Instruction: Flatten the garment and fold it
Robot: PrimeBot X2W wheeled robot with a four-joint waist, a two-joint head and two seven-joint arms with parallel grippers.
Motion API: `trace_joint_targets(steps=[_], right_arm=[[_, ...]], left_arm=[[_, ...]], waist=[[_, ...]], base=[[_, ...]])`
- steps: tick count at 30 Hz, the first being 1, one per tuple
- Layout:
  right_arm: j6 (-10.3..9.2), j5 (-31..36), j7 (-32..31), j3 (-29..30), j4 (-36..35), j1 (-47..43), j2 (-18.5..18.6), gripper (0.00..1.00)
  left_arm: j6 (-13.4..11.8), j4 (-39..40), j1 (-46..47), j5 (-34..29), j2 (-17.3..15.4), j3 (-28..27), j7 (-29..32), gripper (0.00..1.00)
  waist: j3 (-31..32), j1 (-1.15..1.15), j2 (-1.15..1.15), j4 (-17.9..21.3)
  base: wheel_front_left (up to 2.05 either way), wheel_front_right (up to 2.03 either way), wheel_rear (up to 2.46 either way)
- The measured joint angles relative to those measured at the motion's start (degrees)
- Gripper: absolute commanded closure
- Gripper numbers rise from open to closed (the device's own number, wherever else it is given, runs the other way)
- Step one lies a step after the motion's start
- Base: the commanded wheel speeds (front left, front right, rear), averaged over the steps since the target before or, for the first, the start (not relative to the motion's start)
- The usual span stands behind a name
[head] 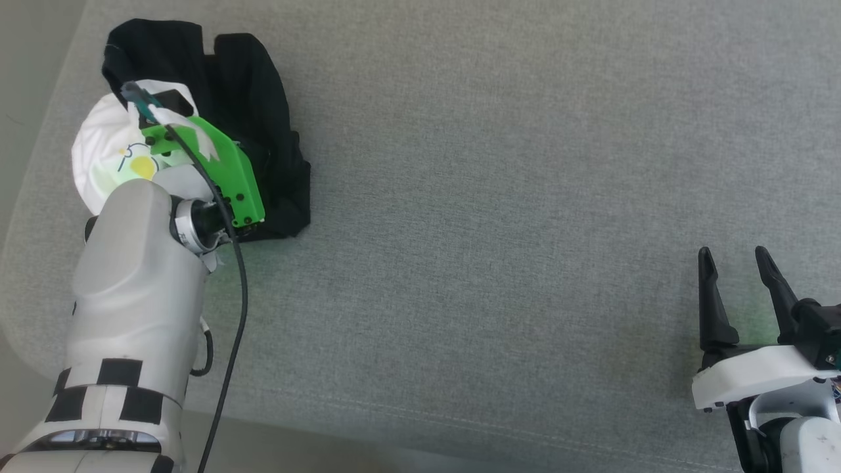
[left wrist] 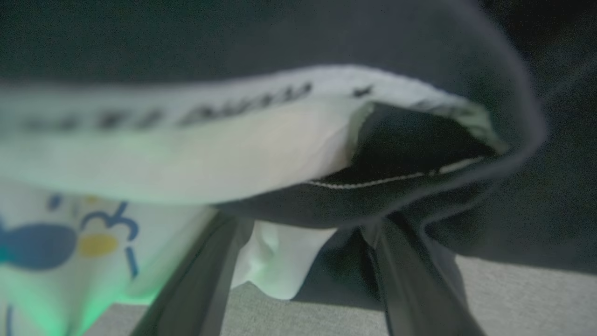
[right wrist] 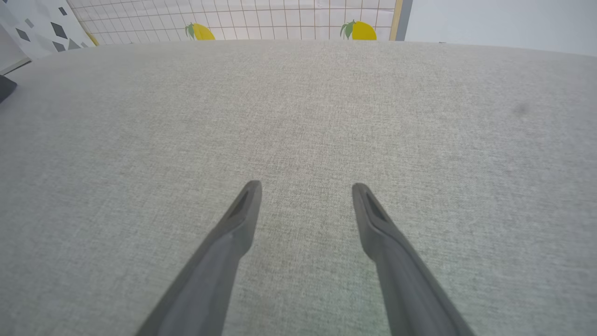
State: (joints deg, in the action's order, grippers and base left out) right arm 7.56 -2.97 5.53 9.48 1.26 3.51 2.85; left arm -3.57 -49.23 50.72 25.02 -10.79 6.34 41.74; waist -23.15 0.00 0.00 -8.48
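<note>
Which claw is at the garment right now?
The left claw, its fingers tucked under the edge of the crumpled garment; the right claw sits apart over bare grey surface, nothing between its open fingers.

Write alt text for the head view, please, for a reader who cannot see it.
A crumpled garment, white and black, lies at the upper left of a grey padded surface, and the robot's left arm reaches over it. The right gripper is open at the lower right, apart from the garment.
</note>
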Motion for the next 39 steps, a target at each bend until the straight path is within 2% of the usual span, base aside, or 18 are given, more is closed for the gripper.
trace_joint_targets(steps=[2, 3, 4, 5, 13, 15, 18, 24, 28, 33, 39], right_arm=[[0.00, 0.01, -0.07, -0.05, -0.19, 0.00, -0.01, 0.00], [0.00, 0.01, -0.07, 0.00, -0.20, 0.00, -0.01, 0.00], [0.00, 0.01, -0.07, -0.03, -0.20, 0.01, -0.01, 0.00], [0.00, 0.01, -0.07, 0.01, -0.18, 0.00, 0.00, 0.00], [0.00, 0.08, -0.04, -0.83, 1.31, -0.08, 0.00, 0.00], [0.00, 0.02, -0.03, -1.40, 2.20, -0.16, 0.01, 0.00], [0.00, -0.52, 0.15, -2.33, 3.82, -0.34, -0.02, 0.00], [0.00, -2.45, 1.63, -3.70, 7.33, -0.98, -0.02, 0.00], [0.00, -3.57, 2.85, -4.07, 9.96, -1.88, -0.02, 0.00], [0.00, -4.61, 4.16, -4.47, 12.91, -2.37, -0.04, 0.00], [0.00, -5.12, 5.35, -4.25, 15.34, -2.41, -0.02, 0.00]], left_arm=[[-0.04, 0.12, -0.01, 1.09, -0.10, -0.51, -0.51, 0.00], [-0.04, 0.40, -0.05, 1.24, -0.13, -0.60, -1.52, 0.72], [-0.11, 0.60, -0.22, 1.45, 0.00, -1.08, -3.26, 1.00], [-0.11, 0.58, -0.35, 1.87, 0.23, -1.48, -4.48, 1.00], [-0.40, 1.45, -3.30, 4.48, 3.45, -5.67, -26.09, 1.00], [0.31, 2.04, -3.11, 4.49, 3.30, -6.26, -30.91, 1.00], [1.72, 4.04, -0.99, 4.24, 1.37, -6.39, -35.39, 1.00], [5.15, 10.36, 6.78, 1.75, -3.27, -4.79, -37.53, 1.00], [7.58, 14.92, 12.71, 1.38, -3.96, -2.57, -36.11, 1.00], [9.29, 19.58, 19.05, 1.63, -2.76, 0.66, -34.74, 1.00], [10.09, 20.82, 23.68, 3.12, 1.27, 3.54, -34.17, 1.00]], waist=[[-0.88, 0.00, 0.00, 0.27], [-1.24, 0.00, 0.00, 0.34], [-1.46, 0.00, 0.00, 0.30], [-1.52, 0.00, 0.00, 0.19], [0.80, 0.01, 0.00, -1.59], [2.12, 0.01, 0.00, -2.22], [4.85, 0.00, 0.00, -3.20], [10.36, 0.00, 0.00, -3.97], [13.90, 0.00, 0.00, -3.57], [17.12, 0.00, 0.00, -1.49], [19.35, 0.00, 0.00, 3.35]], base=[[0.00, 0.00, 0.00], [0.00, 0.00, 0.00], [0.00, 0.00, 0.00], [0.00, 0.00, 0.00], [0.00, 0.00, 0.00], [0.00, 0.00, 0.00], [0.00, 0.00, 0.00], [0.00, 0.00, 0.00], [0.00, 0.00, 0.00], [0.00, 0.00, 0.00], [0.00, 0.00, 0.00]])
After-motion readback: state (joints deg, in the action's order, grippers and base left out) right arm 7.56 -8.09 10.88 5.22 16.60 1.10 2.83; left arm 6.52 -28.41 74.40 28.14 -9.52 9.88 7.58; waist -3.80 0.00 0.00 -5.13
